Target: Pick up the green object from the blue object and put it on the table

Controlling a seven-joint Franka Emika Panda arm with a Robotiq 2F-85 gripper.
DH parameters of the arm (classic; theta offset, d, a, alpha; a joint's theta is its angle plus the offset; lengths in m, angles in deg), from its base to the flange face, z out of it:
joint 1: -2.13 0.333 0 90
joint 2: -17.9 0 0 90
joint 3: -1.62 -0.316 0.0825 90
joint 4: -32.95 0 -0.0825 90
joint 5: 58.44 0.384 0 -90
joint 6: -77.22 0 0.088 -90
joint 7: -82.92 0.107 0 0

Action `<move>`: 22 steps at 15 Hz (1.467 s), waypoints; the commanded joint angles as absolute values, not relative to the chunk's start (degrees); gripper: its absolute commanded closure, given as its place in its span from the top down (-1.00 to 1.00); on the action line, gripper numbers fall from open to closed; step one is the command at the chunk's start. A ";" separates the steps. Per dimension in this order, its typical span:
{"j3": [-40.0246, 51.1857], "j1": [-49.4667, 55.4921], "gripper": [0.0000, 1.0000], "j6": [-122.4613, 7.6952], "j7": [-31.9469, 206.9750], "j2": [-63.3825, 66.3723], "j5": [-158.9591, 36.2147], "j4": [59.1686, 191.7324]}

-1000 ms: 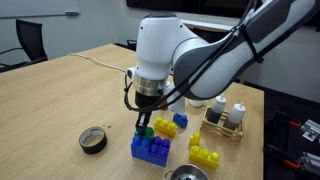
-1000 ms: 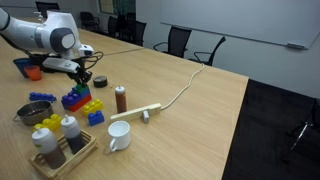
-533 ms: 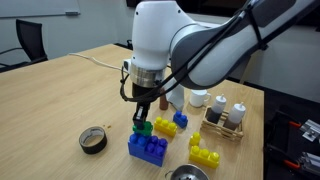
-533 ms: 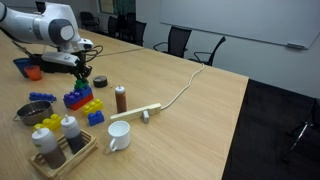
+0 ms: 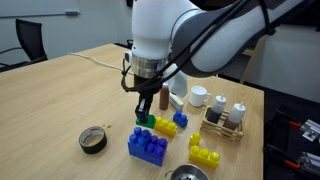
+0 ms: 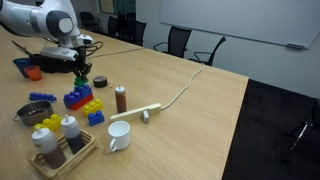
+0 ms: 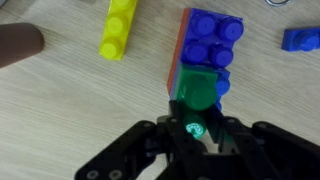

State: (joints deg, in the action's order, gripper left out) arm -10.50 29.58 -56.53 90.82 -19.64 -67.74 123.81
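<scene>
My gripper [image 5: 143, 115] is shut on the small green brick [image 5: 142, 122] and holds it just above the big blue block [image 5: 147, 148], which stands on the light-wood table [image 5: 60, 90]. In the wrist view the green brick [image 7: 197, 90] sits between my dark fingers [image 7: 165, 140], with the blue block [image 7: 207, 38] beneath and beyond it. In an exterior view my gripper [image 6: 78, 70] hangs over the blue block [image 6: 74, 99]; the green brick can be seen there.
Yellow bricks [image 5: 163, 127] [image 5: 205, 155] and a small blue brick [image 5: 181, 121] lie beside the block. A black tape roll [image 5: 94, 140], a metal bowl [image 5: 186, 173], a white mug [image 5: 198, 97], a brown bottle [image 6: 121, 98] and a bottle rack [image 5: 228, 120] stand nearby.
My gripper has risen a little with the green brick in it, which has come off the blue block's top. The blue block has stayed on the table.
</scene>
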 commanded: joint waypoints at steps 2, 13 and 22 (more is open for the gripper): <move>-7.43 29.97 -0.85 -64.66 94.60 -15.74 -69.83 129.23; -2.74 28.83 -0.85 -77.90 95.19 -21.06 -71.26 127.50; -6.38 26.25 -0.85 -77.44 88.69 -33.08 -67.38 117.07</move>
State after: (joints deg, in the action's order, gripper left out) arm -3.77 28.07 -78.20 92.66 -29.38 -69.32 121.73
